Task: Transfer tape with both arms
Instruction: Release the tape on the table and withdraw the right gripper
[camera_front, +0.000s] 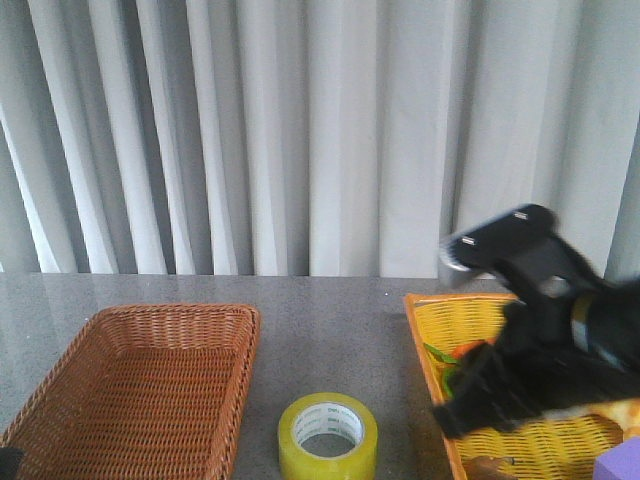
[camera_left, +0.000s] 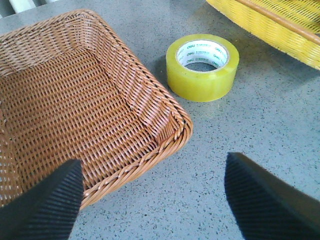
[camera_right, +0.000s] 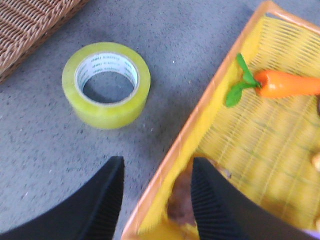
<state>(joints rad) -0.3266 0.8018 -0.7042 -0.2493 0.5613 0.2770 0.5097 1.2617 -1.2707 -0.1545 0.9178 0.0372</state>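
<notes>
- While the tape (camera_front: 328, 437) lies flat on the grey table (camera_front: 330, 330) between the brown basket (camera_front: 140, 385) and the yellow basket (camera_front: 520, 440), the right arm (camera_front: 540, 330) hangs over the latter; no transfer looks begun.
- Left wrist: the left gripper (camera_left: 152, 197) is spread wide, empty, the tape (camera_left: 202, 66) well ahead.
- Right wrist: the right gripper (camera_right: 155, 200) stands parted over the yellow rim, the tape (camera_right: 106, 84) near, ungrasped.
</notes>
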